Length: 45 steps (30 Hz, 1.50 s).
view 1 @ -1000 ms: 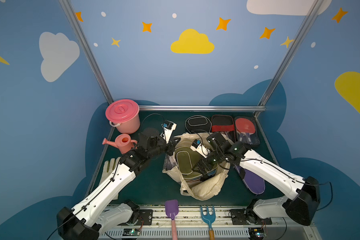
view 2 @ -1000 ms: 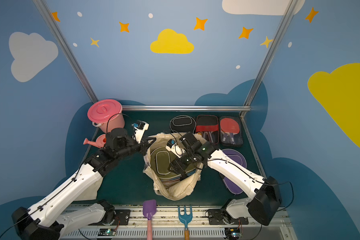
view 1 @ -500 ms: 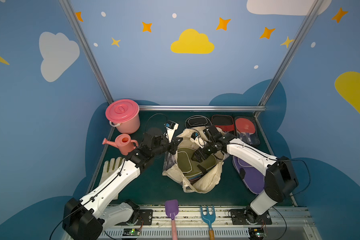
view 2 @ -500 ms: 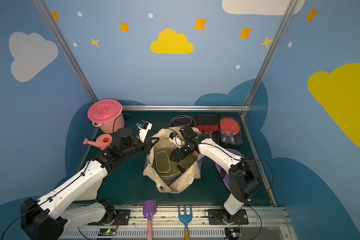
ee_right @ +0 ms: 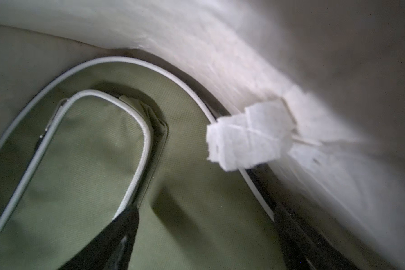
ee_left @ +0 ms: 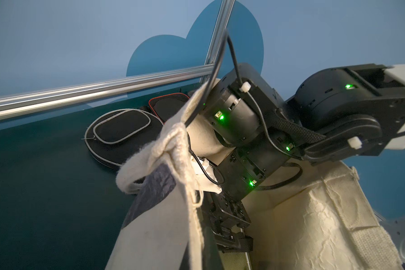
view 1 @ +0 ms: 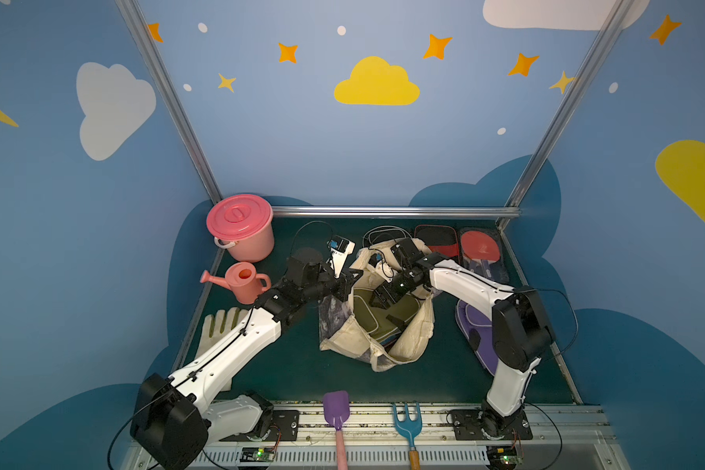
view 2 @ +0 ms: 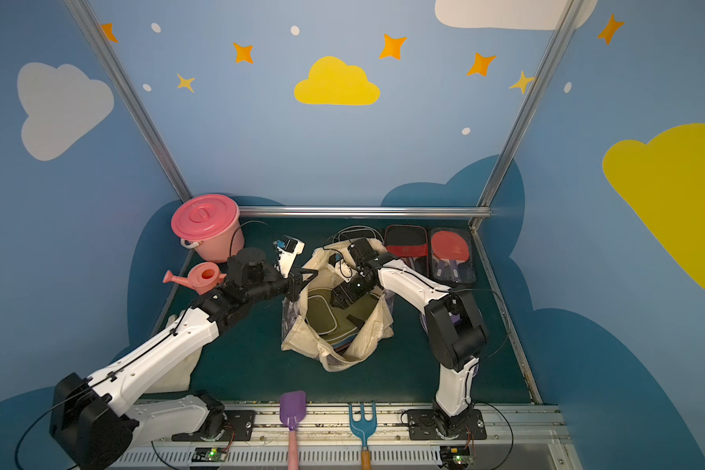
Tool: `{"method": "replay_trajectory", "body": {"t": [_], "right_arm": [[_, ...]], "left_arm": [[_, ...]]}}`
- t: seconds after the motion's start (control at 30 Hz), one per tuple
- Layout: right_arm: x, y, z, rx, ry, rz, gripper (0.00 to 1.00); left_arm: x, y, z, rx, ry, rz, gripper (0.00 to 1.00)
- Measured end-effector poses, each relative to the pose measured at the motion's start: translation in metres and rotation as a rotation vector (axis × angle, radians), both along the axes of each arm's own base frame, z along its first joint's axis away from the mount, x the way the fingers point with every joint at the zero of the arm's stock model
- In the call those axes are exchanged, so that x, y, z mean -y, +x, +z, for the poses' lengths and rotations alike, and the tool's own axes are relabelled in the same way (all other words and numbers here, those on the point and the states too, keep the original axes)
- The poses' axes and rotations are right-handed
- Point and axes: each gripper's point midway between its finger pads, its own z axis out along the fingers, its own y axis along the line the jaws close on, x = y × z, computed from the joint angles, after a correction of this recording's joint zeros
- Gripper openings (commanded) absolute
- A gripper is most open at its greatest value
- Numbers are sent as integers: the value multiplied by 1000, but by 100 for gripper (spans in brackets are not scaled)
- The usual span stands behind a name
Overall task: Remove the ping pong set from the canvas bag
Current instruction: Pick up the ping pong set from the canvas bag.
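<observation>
Cream canvas bag point(view 1: 355, 339); olive case point(ee_right: 185, 187), white-edged.

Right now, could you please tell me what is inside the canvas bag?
An olive zipped paddle case lies on top inside the canvas bag, with the open right gripper reaching in above it. Anything beneath the case is hidden.

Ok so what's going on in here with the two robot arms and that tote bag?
The robot is emptying ping pong gear from the canvas bag. The left pincer is shut on the bag's rim, holding the mouth open. The right pincer is open and down inside the bag, just above an olive case, not gripping it yet. A black case, two dark paddle packs and a purple case already lie out on the table.
</observation>
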Motion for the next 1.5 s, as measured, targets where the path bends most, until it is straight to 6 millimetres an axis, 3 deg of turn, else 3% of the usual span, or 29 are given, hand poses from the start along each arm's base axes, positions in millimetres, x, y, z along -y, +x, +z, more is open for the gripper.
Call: {"method": "replay_trajectory", "body": {"t": [0.33, 0.5, 0.63, 0.8, 1.13, 1.5], "right_arm": [[8, 11, -7, 72, -29, -52, 92], [0, 13, -15, 16, -30, -23, 89], [-6, 11, -20, -48, -8, 27, 58], [-1, 4, -24, -87, -4, 61, 0], [9, -19, -12, -90, 12, 51, 0], [23, -49, 18, -103, 35, 8, 0]], "left_arm": [[7, -2, -4, -16, -12, -50, 5], [9, 3, -10, -30, -8, -52, 5], [8, 6, -12, -35, -3, -44, 5], [7, 5, -14, -40, 3, -51, 5], [-12, -2, 0, -17, 11, -31, 5], [-29, -13, 9, 35, 15, 18, 5]]}}
